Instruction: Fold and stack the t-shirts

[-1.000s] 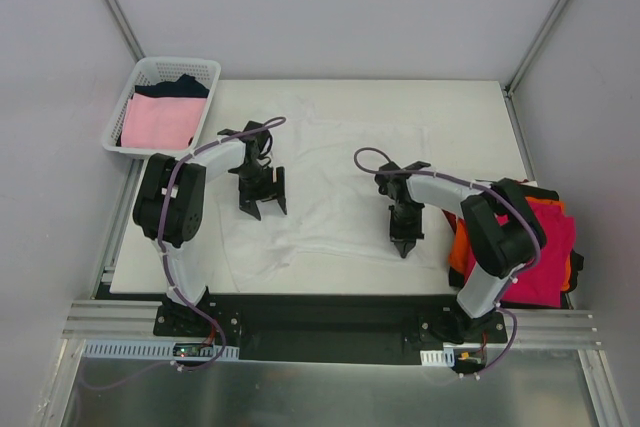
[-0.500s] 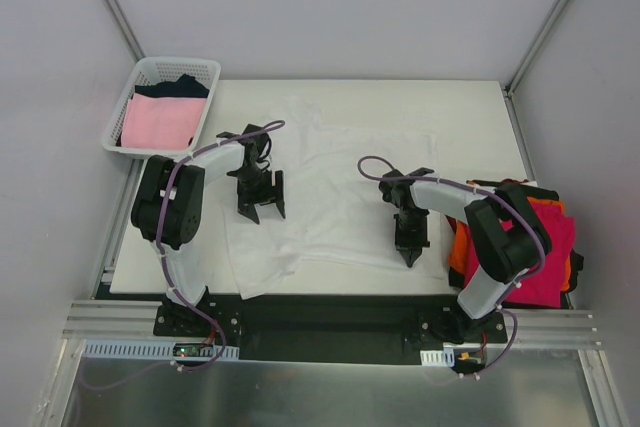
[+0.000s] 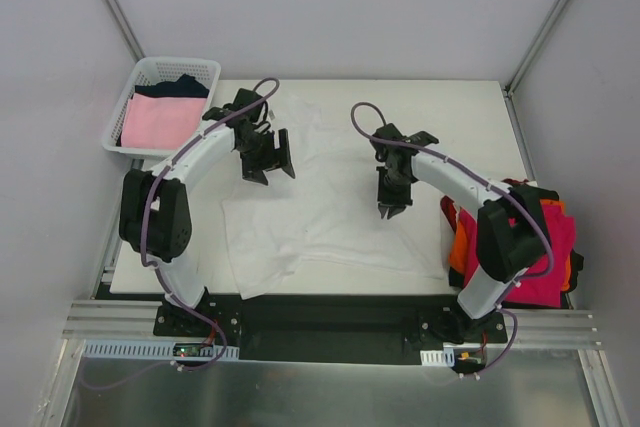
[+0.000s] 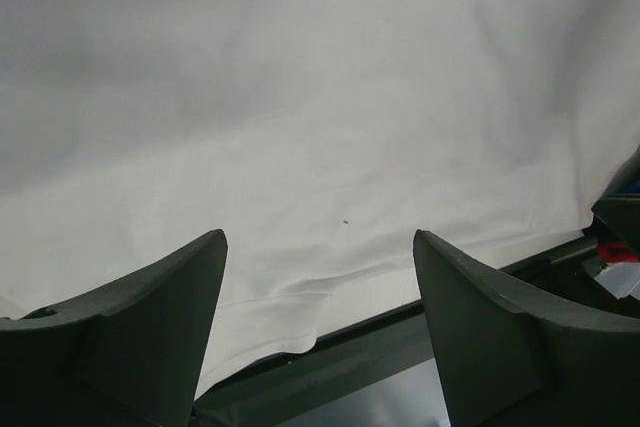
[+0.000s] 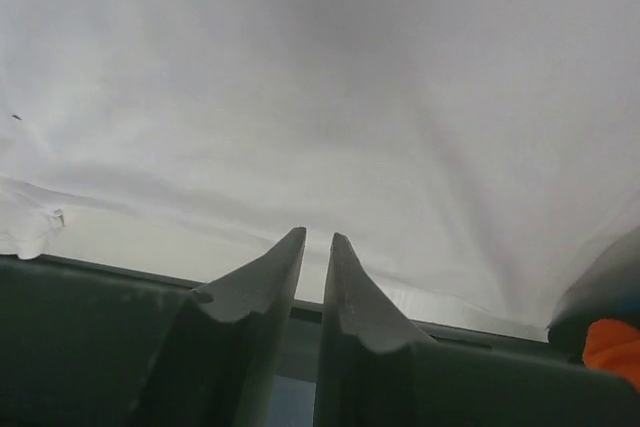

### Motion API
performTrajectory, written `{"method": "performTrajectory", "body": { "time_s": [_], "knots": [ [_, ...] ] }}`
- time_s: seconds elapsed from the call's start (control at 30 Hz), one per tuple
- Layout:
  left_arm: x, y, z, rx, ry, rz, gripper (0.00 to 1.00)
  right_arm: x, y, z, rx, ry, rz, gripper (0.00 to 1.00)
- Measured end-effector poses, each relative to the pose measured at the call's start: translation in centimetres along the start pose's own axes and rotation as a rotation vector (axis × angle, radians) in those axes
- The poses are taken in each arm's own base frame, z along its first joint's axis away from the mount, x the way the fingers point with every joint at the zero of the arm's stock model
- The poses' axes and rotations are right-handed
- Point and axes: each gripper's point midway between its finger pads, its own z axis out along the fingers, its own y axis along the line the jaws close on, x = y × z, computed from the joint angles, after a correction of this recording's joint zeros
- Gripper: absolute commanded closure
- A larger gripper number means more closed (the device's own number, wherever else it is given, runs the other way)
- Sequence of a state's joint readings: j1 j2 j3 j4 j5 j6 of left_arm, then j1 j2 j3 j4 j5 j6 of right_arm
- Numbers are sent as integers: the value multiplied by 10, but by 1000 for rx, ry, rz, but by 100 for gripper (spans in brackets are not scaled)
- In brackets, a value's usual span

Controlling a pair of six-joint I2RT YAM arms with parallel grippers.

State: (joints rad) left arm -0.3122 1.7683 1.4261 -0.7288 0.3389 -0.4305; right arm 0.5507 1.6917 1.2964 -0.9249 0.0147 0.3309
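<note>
On the counter, seen from overhead, the white t-shirt lies spread mostly flat between the two arms. Its near left corner is rumpled and reaches the counter's near edge. I judge it is laid open this way so it can be squared up before a first fold. The left pincer hovers over the shirt's far left part and the right pincer over its middle right, each on its own side, probably so both can take an edge together. At the far left a white basket holds a pale pink shirt and a dark shirt, apparently already folded and stacked. By the counter's right edge a magenta shirt lies over an orange shirt, a stack kept out of the working area. In the left wrist view, the left pincer stands wide open with nothing between its fingers, and the white cloth lies beyond, untouched. In the right wrist view, the right pincer is only barely parted, a thin slit gripping nothing. White cloth spreads past it, and a scrap of orange shows at the lower right.
</note>
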Motion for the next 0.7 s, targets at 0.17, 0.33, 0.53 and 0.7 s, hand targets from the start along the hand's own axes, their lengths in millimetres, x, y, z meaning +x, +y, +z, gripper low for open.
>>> {"method": "performTrajectory", "body": {
  "time_s": [0.17,0.33,0.53,0.7],
  "knots": [
    [4,6,5,-21,15,-6,29,6,-2,20,34,68,-19,83],
    [-4,18,26,-60,38,-11,85,7,8,52,36,171,-30,90],
    [-71,11,50,-50,-51,6,100,-16,34,50,-40,142,-30,91],
    [-120,12,67,-24,-115,-2,100,-18,38,46,-52,138,-28,91]
  ]
}}
